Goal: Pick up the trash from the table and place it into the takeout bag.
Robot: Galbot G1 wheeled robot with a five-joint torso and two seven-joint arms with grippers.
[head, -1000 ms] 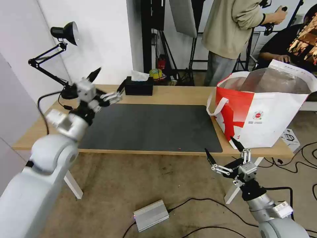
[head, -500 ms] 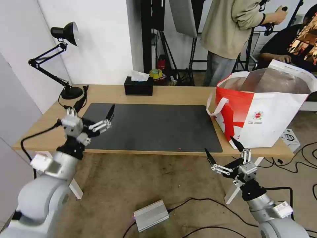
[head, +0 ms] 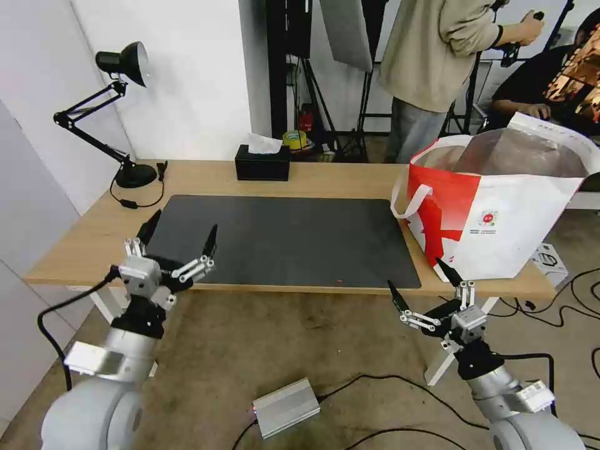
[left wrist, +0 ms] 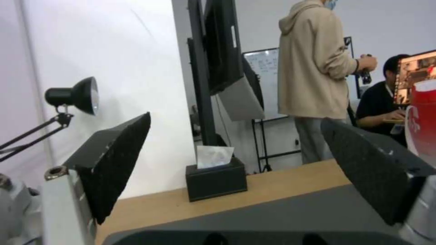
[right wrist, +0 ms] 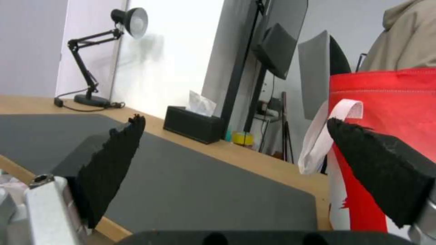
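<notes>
No trash shows on the table [head: 325, 181]; its dark grey mat [head: 281, 240] lies bare. The white-and-red takeout bag [head: 500, 212] stands open on the table's right end, foil lining showing; its red side and white strap appear in the right wrist view [right wrist: 386, 102]. My left gripper [head: 181, 228] hangs open at the table's front left edge, over the mat's near corner, holding nothing. In its wrist view the left gripper [left wrist: 236, 120] faces along the tabletop. My right gripper [head: 415, 276] is open and empty, below the front edge, in front of the bag; its wrist view [right wrist: 236, 120] looks across the mat.
A black tissue box [head: 263, 162] sits at the table's back edge and a black desk lamp [head: 119, 62] at the back left corner. On the floor lie a silver metal box [head: 286, 406] and cables. People stand and sit behind the table.
My left arm has come down from over the table's back left to its front left edge, gripper open throughout. The right arm has not moved.
</notes>
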